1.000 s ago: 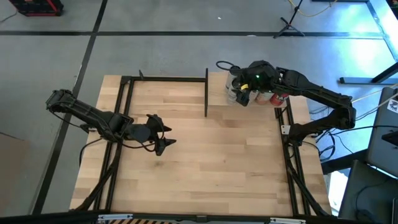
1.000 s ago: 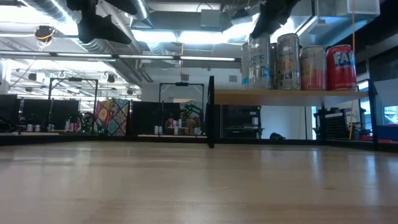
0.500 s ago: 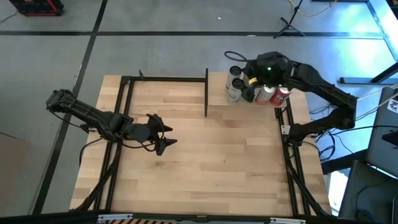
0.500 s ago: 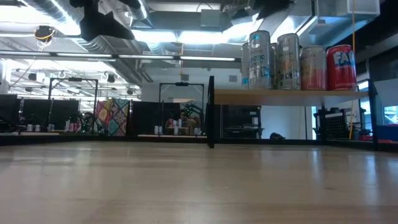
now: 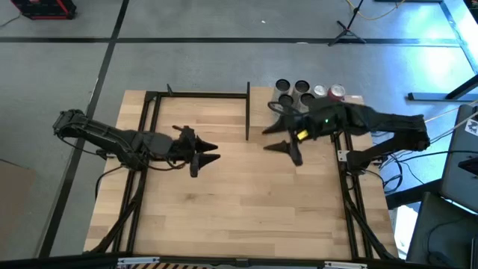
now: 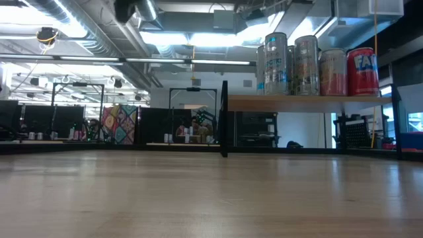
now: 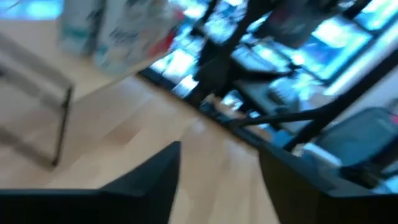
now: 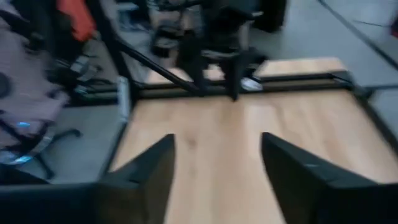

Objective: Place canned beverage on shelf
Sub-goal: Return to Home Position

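Your right gripper (image 5: 281, 142), jaws spread and empty, hangs just off the shelf (image 5: 260, 104) — cans (image 5: 302, 91) upright on it, behind the jaws. Left gripper (image 5: 203, 155), spread too, is moving, farther off

In the left wrist view the cans (image 7: 115, 31) were smeared pale shapes, cut off by the picture's edge, with unreadable labels; how many stood there could not be told. The left gripper (image 7: 219, 155) and the right gripper (image 8: 217, 142) each showed only blurred finger ends, the rest cut off. In the right wrist view a dark shape (image 8: 217, 31) at the table's far edge was too blurred to name. From above, the right arm (image 5: 381, 123) covered the front of the shelf (image 5: 259, 99), and the cans showed only their tops. In the low view the rear cans stood half hidden behind the front ones, and a person (image 6: 195, 125) far behind was too small to make out.
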Robot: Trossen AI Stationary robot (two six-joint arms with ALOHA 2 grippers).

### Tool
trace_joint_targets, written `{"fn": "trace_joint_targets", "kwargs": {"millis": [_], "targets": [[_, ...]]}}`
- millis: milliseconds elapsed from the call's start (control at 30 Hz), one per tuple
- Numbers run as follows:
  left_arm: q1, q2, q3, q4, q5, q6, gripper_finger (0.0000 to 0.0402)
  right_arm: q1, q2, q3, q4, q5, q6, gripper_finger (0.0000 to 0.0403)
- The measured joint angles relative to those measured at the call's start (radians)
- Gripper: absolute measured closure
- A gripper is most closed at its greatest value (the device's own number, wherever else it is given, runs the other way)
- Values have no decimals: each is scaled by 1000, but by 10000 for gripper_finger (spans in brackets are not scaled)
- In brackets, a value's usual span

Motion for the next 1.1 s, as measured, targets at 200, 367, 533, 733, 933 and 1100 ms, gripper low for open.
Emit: {"fn": "trace_joint_targets", "kwargs": {"millis": [200,367,533,733,933,1100], "targets": [[13,-95,0,7,68,183,321,70,-16,-133,141,-29,60,314],[23,-194,0,-79,74,275,395,77,-81,-292,313,-67,106,393],[23,-264,0,-165,-5,269,378,77,-185,-428,413,-36,131,381],[25,-296,0,-148,-7,282,369,77,-231,-479,372,-11,134,362],[28,-297,-43,-157,177,449,371,77,-238,-490,387,-80,77,361],[29,-359,-155,-97,260,475,370,77,-319,-616,435,-100,74,361]]}}
